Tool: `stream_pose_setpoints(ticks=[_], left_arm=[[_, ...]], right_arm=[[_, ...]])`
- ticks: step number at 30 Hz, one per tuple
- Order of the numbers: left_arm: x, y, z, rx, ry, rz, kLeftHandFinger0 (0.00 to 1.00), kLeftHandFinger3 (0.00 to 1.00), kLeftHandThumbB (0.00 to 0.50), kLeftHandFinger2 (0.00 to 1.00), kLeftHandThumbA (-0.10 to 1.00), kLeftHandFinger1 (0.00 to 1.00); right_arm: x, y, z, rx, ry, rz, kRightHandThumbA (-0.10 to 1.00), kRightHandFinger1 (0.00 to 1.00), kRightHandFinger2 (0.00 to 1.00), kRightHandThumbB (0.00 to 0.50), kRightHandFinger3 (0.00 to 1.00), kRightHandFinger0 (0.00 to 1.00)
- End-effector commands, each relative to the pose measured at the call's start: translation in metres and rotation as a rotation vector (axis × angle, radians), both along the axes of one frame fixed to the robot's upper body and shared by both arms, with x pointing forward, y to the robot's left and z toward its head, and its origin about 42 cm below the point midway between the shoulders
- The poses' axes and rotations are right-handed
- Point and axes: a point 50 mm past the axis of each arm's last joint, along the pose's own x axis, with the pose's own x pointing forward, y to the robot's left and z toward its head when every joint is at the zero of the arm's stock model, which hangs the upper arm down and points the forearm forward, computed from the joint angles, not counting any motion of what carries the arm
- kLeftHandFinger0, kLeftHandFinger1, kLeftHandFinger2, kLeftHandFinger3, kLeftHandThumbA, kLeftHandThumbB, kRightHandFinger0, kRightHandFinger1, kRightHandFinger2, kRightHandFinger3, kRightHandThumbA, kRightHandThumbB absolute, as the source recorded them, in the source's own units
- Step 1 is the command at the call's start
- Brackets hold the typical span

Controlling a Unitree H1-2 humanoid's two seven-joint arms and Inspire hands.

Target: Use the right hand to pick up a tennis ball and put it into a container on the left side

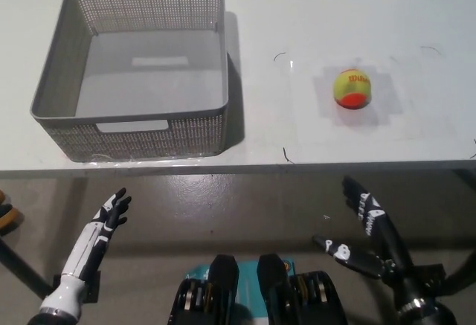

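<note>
We judge the task as not yet begun. The tennis ball (352,88) sits on the white desk (372,13), well to the right of the container (135,128), and nothing touches it. Our right hand (363,232) hangs below the near edge of the desk, over the floor, with its fingers (355,190) spread and holding nothing. Our left hand (110,213) rests at the lower left, also below the desk edge, its fingers loosely extended and empty.

Everything remains to be done: we must raise the right hand over the desk, close it around the ball, carry the ball leftward across the gap and release it inside the container.

The ball is round and looks felt-covered, yellow-green on top and orange below, with a dark printed logo on its upper face. It casts a soft shadow on the desk and looks free to roll. The container is a grey rectangular basket that looks like plastic, with finely perforated walls, a smooth solid floor and a cut-out handle slot in its far and near walls. It is open-topped and empty, with walls flaring slightly outward. The desk surface is smooth, matt and pale, with a few thin dark marks near the ball.
</note>
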Motion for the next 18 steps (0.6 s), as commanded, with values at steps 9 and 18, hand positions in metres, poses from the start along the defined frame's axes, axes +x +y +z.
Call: stream_pose_setpoints(ticks=[9, 18], left_arm=[[-0.017, -0.012, 0.007, 0.022, -0.086, -0.102, 1.00, 1.00, 0.308, 1.00, 1.00, 1.00], [-0.018, -0.011, 0.005, 0.022, -0.075, -0.109, 1.00, 1.00, 0.318, 1.00, 1.00, 1.00]], right_arm=[[-0.010, -0.014, 0.112, -0.122, -0.452, -0.153, 1.00, 1.00, 1.00, 0.262, 1.00, 1.00], [0.017, -0.021, 0.201, -0.468, -0.482, -0.225, 1.00, 1.00, 1.00, 0.386, 1.00, 1.00]])
